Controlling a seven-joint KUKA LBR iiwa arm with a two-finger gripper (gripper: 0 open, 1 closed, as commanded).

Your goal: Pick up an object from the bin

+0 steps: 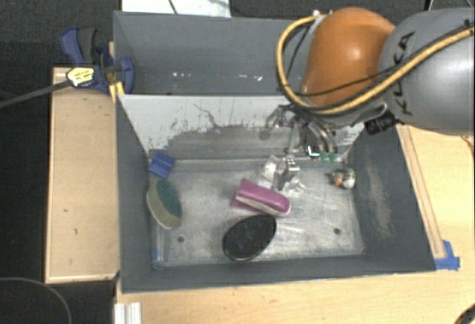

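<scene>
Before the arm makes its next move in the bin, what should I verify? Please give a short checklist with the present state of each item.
1. Is the gripper at a thing? Ok: it is low in the bin, at the upper right end of the purple block.
2. Is the purple block free of neighbours? Cannot tell: the black oval disc lies just below it, perhaps touching.
3. Is the gripper apart from the bin walls? Ok.
4. Is the small thing near the right wall out of the way? Ok: it lies apart.
5. Are the green and beige oval pad and the blue piece out of the way? Ok: both lie far left.
</scene>
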